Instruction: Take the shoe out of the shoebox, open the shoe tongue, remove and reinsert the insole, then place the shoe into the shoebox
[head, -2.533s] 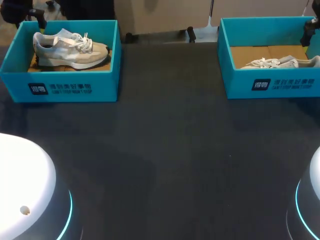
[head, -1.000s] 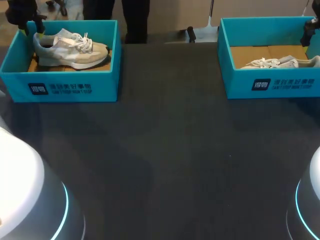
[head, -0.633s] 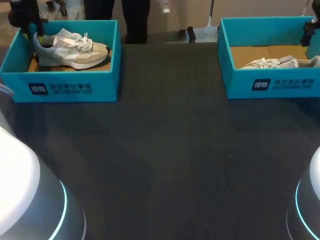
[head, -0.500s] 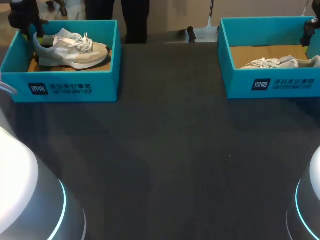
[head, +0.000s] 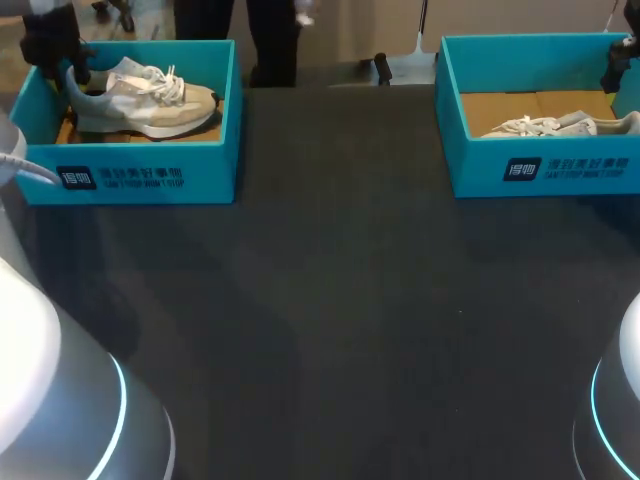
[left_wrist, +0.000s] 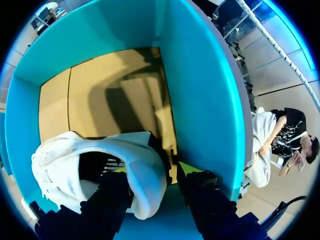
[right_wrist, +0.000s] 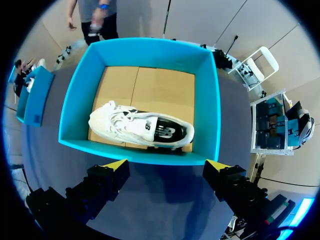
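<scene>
In the upper-left box my left hand, spread, straddled the shoe heel; a deep, firm pinch seemed wise before lifting.

A robotics lab bench: the left arm and right arm flank a dark table. The right shoebox lies ahead of the parted jaws of the right gripper, and the matching left shoebox walls in the left gripper.
</scene>
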